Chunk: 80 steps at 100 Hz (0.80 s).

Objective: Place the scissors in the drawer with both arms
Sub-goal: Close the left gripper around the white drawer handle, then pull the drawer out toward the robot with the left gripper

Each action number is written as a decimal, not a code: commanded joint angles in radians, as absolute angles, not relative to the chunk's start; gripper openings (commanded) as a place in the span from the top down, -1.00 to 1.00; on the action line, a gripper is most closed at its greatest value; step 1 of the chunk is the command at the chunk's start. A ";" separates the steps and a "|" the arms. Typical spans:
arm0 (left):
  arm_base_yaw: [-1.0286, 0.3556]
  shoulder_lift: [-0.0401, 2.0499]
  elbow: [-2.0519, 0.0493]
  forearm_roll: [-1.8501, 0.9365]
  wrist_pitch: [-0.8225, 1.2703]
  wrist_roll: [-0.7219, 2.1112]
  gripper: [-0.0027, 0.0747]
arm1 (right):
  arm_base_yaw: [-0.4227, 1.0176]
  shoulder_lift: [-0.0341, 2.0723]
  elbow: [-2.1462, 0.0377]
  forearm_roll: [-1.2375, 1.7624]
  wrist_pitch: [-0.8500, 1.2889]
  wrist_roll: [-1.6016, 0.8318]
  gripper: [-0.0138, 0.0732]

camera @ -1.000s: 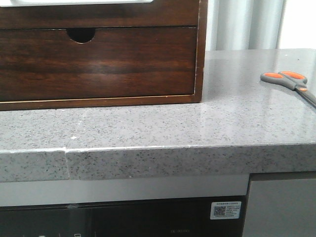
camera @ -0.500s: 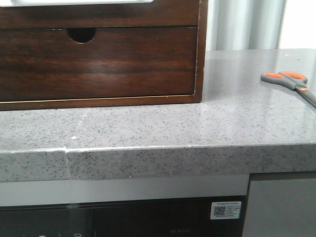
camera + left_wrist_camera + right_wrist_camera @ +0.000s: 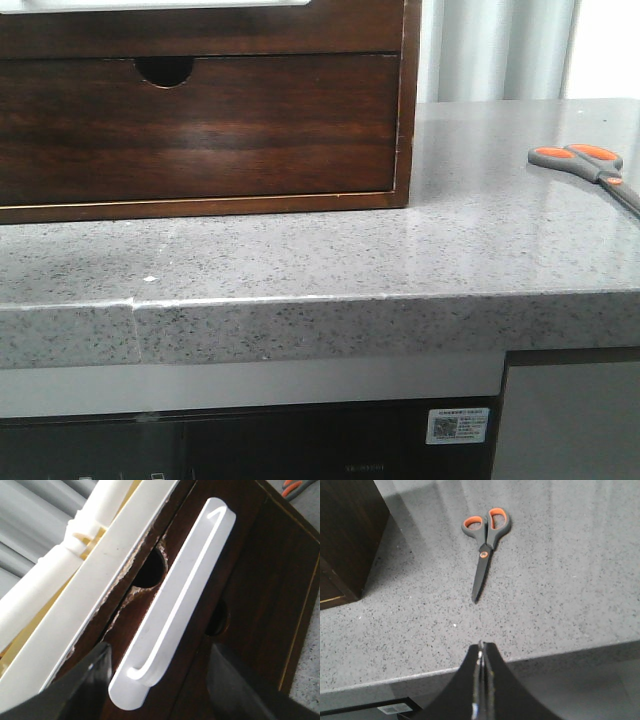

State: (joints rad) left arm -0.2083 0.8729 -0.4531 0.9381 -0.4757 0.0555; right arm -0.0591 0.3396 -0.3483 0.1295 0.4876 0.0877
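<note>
Right now the scissors (image 3: 590,165) lie flat on the grey speckled surface (image 3: 400,250), well to the right of the dark wooden cabinet (image 3: 200,110), blades closed and untouched. From the right wrist they (image 3: 485,545) rest with the orange-lined loops far from the camera and the tip pointing back toward the right hand (image 3: 481,662), whose fingers are pressed together with nothing between them, above the surface's front edge.

The left hand (image 3: 157,672) is spread wide, its two dark fingers (image 3: 90,672) standing on either side of a long white handle (image 3: 175,610) without clearly touching it. That handle sits on a glossy dark brown drawer (image 3: 250,580). Beside it is a half-round notch (image 3: 150,570) in the neighbouring wood edge, with white plastic parts (image 3: 90,545) beyond.
</note>
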 commanded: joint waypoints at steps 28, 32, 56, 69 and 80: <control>-0.216 1.052 -0.605 1.033 -0.594 0.136 -0.05 | -0.065 0.355 -0.376 0.128 0.452 0.087 0.90; -0.216 1.063 -0.613 1.054 -0.594 0.136 -0.05 | -0.065 0.355 -0.376 0.128 0.452 0.087 0.90; -0.216 1.110 -0.657 1.070 -0.583 0.189 -0.05 | -0.065 0.355 -0.376 0.128 0.452 0.087 0.90; -0.216 1.129 -0.678 1.074 -0.576 0.189 -0.05 | -0.065 0.355 -0.376 0.128 0.452 0.087 0.90; -0.216 1.143 -0.680 1.089 -0.561 0.193 -0.05 | -0.065 0.355 -0.376 0.128 0.452 0.087 0.90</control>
State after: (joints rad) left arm -0.2083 1.1494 -0.6446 1.1176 -0.5382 0.1932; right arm -0.0591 0.3396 -0.3483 0.1295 0.5163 0.0898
